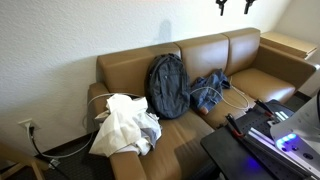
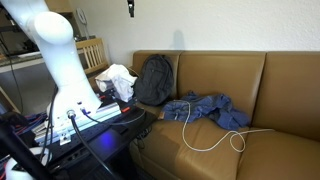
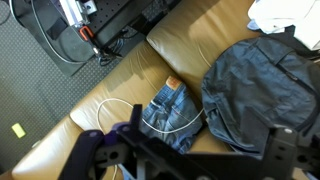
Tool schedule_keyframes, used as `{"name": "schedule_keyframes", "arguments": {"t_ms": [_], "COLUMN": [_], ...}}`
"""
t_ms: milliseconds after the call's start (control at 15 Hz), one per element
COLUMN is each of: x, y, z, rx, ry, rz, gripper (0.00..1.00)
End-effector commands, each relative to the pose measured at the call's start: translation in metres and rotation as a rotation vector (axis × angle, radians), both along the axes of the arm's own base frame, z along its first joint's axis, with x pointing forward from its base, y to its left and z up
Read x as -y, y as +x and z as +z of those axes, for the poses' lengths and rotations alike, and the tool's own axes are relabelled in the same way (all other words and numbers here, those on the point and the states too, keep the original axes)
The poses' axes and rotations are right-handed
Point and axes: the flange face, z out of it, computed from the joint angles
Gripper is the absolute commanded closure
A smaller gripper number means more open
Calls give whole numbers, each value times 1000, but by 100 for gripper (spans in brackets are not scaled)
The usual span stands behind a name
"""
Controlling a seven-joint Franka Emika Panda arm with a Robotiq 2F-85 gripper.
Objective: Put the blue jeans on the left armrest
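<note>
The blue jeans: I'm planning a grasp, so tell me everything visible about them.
The blue jeans lie crumpled in a loose heap on the seat of the brown leather-look sofa, not on an armrest. Faded denim, with a tan waist patch showing in the wrist view. The dark backpack stands right beside them, seemingly touching; a white cable loops across them onto the seat.
</note>
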Motion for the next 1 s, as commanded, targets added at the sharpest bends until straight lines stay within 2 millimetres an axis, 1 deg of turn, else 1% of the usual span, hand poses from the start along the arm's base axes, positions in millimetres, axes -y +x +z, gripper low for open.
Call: {"name": "schedule_keyframes", "arguments": {"t_ms": [0, 133, 267, 333, 467, 600, 733, 933], "x": [43, 59, 62, 60, 63, 60, 51, 47], "y": [17, 19, 21, 15, 16, 16, 21, 34], "z": [-23, -27, -19, -30, -27, -27, -29, -34], "rx": [-128, -192, -207, -184, -182, -183, -79, -19], "ry": [85, 137, 243, 179, 186, 185, 129, 67], "rz": [-118, -201, -254, -207, -215, -210, -311, -455], "gripper": [0, 0, 0, 0, 0, 0, 0, 0]}}
